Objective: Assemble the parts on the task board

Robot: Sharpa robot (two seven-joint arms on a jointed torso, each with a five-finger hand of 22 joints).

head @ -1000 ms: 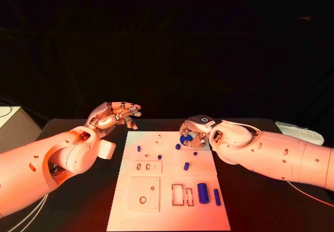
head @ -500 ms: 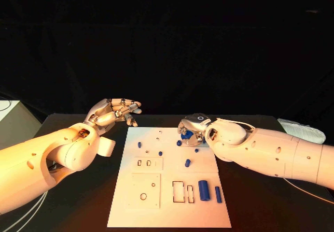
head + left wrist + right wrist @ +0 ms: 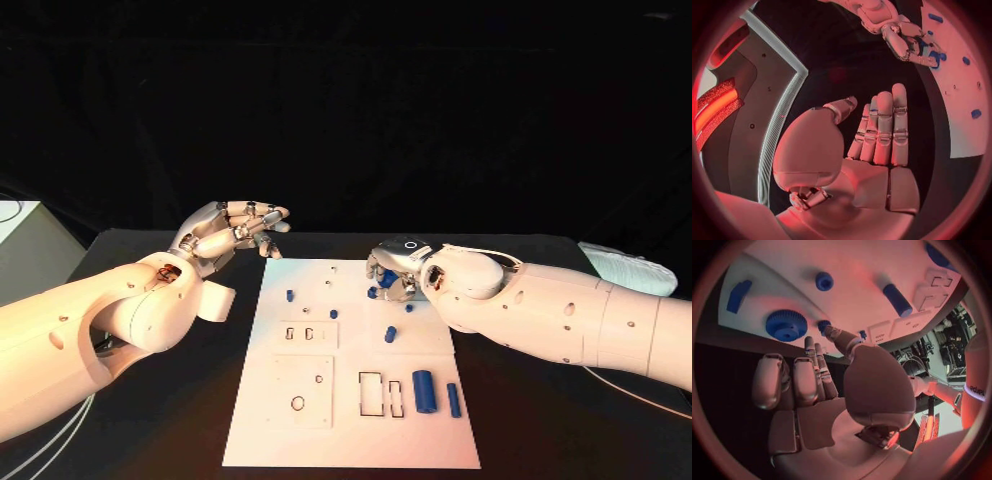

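The blue cylinder (image 3: pixel 421 391) lies on the task board (image 3: pixel 346 440), long axis 12-to-6. Left hand (image 3: pixel 231 231) spread, empty; right hand (image 3: pixel 392 272) empty, fingers apart.

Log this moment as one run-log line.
left hand: open, raised off the task board's far left corner | right hand: open, above blue knurled part | parts unassembled

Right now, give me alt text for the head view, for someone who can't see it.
A white board dotted with small blue parts lies on a black table, between two white arms. The right hand hangs over the board's far edge; the left hand hovers beyond its far left corner, fingers apart, empty.
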